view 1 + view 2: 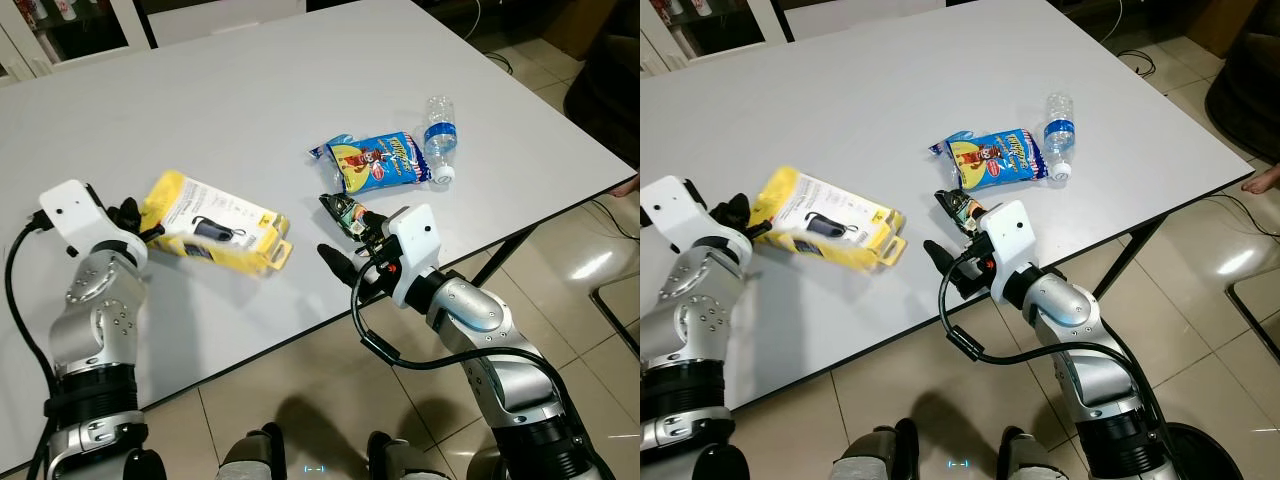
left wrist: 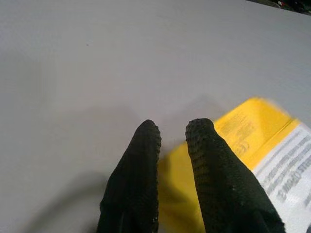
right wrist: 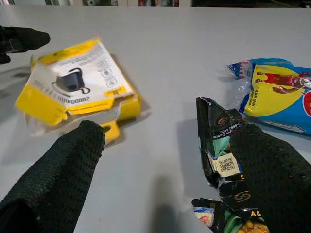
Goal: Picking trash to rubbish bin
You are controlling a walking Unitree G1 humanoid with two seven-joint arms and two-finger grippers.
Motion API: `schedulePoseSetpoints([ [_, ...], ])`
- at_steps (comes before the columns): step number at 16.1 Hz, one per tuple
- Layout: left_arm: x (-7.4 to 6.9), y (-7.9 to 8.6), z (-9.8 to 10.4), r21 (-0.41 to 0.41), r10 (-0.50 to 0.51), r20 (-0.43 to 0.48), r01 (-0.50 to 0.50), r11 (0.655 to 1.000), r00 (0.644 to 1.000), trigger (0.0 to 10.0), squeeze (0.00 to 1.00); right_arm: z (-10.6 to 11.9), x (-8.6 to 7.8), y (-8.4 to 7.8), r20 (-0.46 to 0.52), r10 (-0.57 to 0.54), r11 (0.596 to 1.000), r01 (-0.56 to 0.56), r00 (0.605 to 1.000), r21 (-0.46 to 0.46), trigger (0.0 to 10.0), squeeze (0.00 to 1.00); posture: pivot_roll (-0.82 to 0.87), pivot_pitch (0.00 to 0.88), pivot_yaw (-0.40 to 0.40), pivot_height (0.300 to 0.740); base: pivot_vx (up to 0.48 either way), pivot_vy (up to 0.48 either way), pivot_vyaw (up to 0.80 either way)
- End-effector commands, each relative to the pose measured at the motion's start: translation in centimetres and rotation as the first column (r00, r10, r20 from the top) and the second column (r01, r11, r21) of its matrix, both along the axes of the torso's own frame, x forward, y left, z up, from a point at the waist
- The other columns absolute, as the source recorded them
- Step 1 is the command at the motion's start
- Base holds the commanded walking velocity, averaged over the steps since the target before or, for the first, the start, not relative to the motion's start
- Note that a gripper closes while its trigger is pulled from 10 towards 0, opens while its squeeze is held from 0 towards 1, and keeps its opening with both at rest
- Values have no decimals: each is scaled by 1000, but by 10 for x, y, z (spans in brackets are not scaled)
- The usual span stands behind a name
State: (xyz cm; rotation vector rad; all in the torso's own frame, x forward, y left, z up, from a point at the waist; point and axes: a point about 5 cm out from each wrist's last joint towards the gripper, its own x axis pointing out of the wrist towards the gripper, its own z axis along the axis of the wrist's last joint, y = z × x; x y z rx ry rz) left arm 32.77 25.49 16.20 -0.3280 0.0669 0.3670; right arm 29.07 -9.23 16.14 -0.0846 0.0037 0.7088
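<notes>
- Nearest the robot, the right end effector (image 1: 345, 235) is hovering over the counter (image 1: 250, 110) edge at about 5 o'clock of the surface, its two black fingers (image 3: 63, 170) spread wide apart.
- One of those fingers is lying against a torn dark snack wrapper (image 3: 221, 155); the other is standing well clear of it toward the yellow pack, so nothing is being clamped yet.
- That wrapper is looking thin, crinkly and very light; it is likely to slide or crumple, so pinching across its flat middle, with a finger on each face, seems the safest hold.
- At about 9 o'clock, the left end effector (image 1: 128, 218) is sitting at the near corner of a yellow blister pack (image 1: 215, 225), its fingers nearly together.
- In the left wrist view the yellow card is lying just under and between the fingertips (image 2: 146, 138); whether it is truly pinched I cannot tell.
- The pack is appearing stiff, light card with a clear plastic front, sitting slightly tilted; an edge or corner grip should be carrying it, though the smooth plastic may be slipping.
- Further out, at about 2 o'clock, a blue and yellow crisp bag (image 1: 378, 162) is lying flat: soft, puffy and best taken by its sealed end.
- Just beside it, a small clear water bottle (image 1: 438, 135) is lying on its side; it is round, likely to roll, and better gripped across its body.
- No rubbish bin is appearing here, so all four pieces are waiting on the counter.
</notes>
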Motion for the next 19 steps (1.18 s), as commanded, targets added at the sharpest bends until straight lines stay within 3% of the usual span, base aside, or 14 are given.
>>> schedulePoseSetpoints([
  [1, -4, 0, 1, 21, 17, 4, -18, 1000, 1000, 0, 0, -2, -1, 0, -6, -2, 1000, 2, 1000, -12, 10000, 0, -92, 186, 32, 740, 0, 0, 0],
  [7, -8, -9, 18, 121, -11, 57, 4, 993, 998, 0, 0, -3, 1, 1, -3, -1, 1000, 1, 1000, -14, 10000, 0, -85, 177, 33, 740, 0, 0, 0],
  [8, -10, -13, 21, 142, -20, 61, 12, 990, 998, 2392, 12, -3, 1, 1, -3, -2, 1000, 2, 1000, -15, 10000, 0, -85, 177, 33, 740, 0, 0, 0],
  [9, -12, -19, 24, 136, -31, 79, 20, 991, 996, 10000, 569, -3, 1, 1, -3, -3, 1000, 3, 1000, -16, 10000, 0, -85, 177, 33, 740, 0, 0, 0],
  [10, -12, -22, 26, 124, -35, 96, 23, 992, 995, 10000, 1000, -4, 1, 1, -4, -2, 1000, 2, 1000, -16, 10000, 0, -81, 174, 32, 740, 0, 0, 0],
  [14, -15, -52, 36, -14, -7, 167, 9, 1000, 986, 10000, 1000, -3, 2, 3, -2, 5, 1000, -5, 1000, -16, 10000, 0, -82, 173, 28, 740, 0, 0, 0],
  [19, -16, -57, 27, -81, 70, 88, -63, 995, 994, 10000, 1000, -4, 1, 3, -4, 8, 1000, -8, 1000, -18, 10000, 0, -90, 177, 27, 740, 0, 0, 0],
])
